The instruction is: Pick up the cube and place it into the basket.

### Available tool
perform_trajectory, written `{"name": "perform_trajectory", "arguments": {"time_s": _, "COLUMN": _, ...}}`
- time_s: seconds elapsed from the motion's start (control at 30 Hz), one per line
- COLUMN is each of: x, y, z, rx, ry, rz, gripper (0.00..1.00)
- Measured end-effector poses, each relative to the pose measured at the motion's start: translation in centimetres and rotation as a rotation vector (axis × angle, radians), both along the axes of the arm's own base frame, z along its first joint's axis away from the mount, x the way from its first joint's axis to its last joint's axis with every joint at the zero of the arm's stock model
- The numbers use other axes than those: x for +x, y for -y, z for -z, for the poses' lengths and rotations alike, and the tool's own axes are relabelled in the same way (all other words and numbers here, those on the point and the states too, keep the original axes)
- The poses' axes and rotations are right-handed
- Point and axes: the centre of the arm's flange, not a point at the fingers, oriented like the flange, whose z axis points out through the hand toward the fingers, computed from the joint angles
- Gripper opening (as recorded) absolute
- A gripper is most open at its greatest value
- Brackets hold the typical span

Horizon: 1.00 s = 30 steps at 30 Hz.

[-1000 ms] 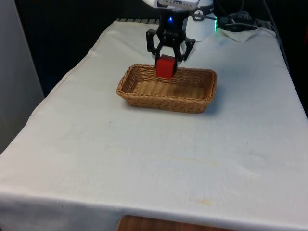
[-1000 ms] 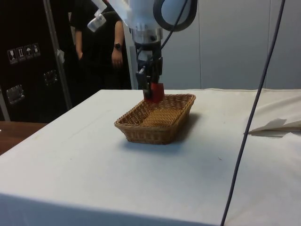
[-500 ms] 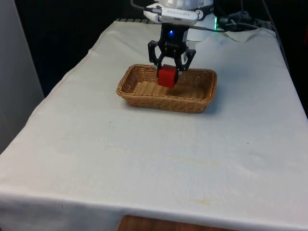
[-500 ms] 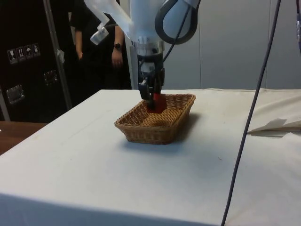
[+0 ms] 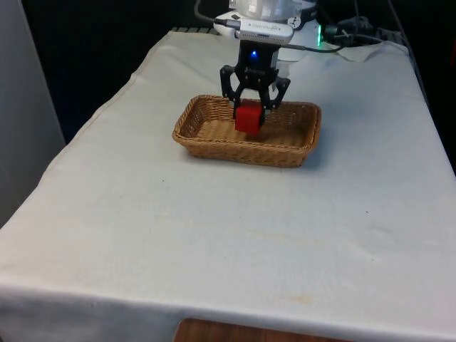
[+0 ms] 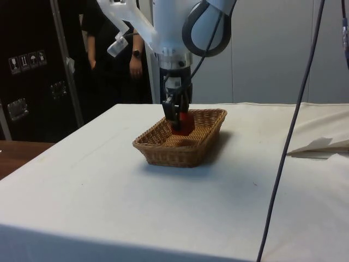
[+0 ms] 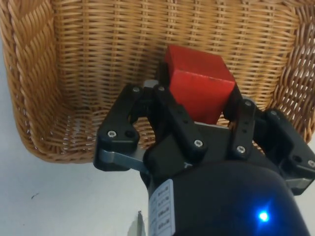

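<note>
A red cube [image 5: 248, 118] hangs inside the wicker basket [image 5: 206, 141], low over its floor near the middle. My gripper [image 5: 249, 116] is shut on the cube, its black fingers pressing two opposite faces. From the side, the cube [image 6: 182, 123] sits below the basket's rim [image 6: 180, 147], with the gripper [image 6: 180, 121] reaching down from above. In the wrist view the cube [image 7: 199, 84] sits between the fingers [image 7: 166, 98] over the woven floor of the basket [image 7: 98, 54]. Whether the cube touches the floor I cannot tell.
The basket stands on the white cloth towards the table's far end. A person [image 6: 117, 49] in dark clothes stands behind the table. A cable [image 6: 289, 142] hangs across the side view. Folded white paper [image 6: 319, 145] lies on the cloth beside it.
My gripper has come down with the cube, from above the basket's rim to inside it, and moved slightly towards the basket's middle.
</note>
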Motion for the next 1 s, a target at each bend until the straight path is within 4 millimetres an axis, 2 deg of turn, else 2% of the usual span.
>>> {"name": "perform_trajectory", "arguments": {"time_s": 0.33, "x": -0.2, "y": 0.0, "z": 1.5, "rx": 0.004, "ry": -0.011, "rz": 0.001, "gripper": 0.03}}
{"name": "perform_trajectory", "arguments": {"time_s": 0.53, "x": -0.1, "y": 0.0, "z": 1.6, "rx": 0.004, "ry": -0.011, "rz": 0.000, "gripper": 0.05}}
{"name": "perform_trajectory", "arguments": {"time_s": 0.6, "x": -0.1, "y": 0.0, "z": 1.6, "rx": 0.004, "ry": -0.011, "rz": 0.000, "gripper": 0.19}}
{"name": "perform_trajectory", "arguments": {"time_s": 0.7, "x": -0.1, "y": 0.0, "z": 1.6, "rx": 0.004, "ry": -0.012, "rz": 0.001, "gripper": 0.47}}
{"name": "perform_trajectory", "arguments": {"time_s": 0.73, "x": -0.1, "y": 0.0, "z": 1.6, "rx": 0.004, "ry": -0.012, "rz": 0.001, "gripper": 0.67}}
{"name": "perform_trajectory", "arguments": {"time_s": 0.77, "x": -0.1, "y": 0.0, "z": 1.6, "rx": 0.004, "ry": -0.012, "rz": 0.001, "gripper": 0.76}}
{"name": "perform_trajectory", "arguments": {"time_s": 0.8, "x": -0.1, "y": 0.0, "z": 1.6, "rx": 0.004, "ry": -0.012, "rz": 0.001, "gripper": 0.76}}
{"name": "perform_trajectory", "arguments": {"time_s": 0.87, "x": -0.2, "y": 0.0, "z": 1.6, "rx": 0.004, "ry": -0.013, "rz": 0.000, "gripper": 0.98}}
{"name": "perform_trajectory", "arguments": {"time_s": 1.0, "x": -0.2, "y": 0.0, "z": 1.6, "rx": 0.004, "ry": -0.013, "rz": 0.000, "gripper": 1.00}}
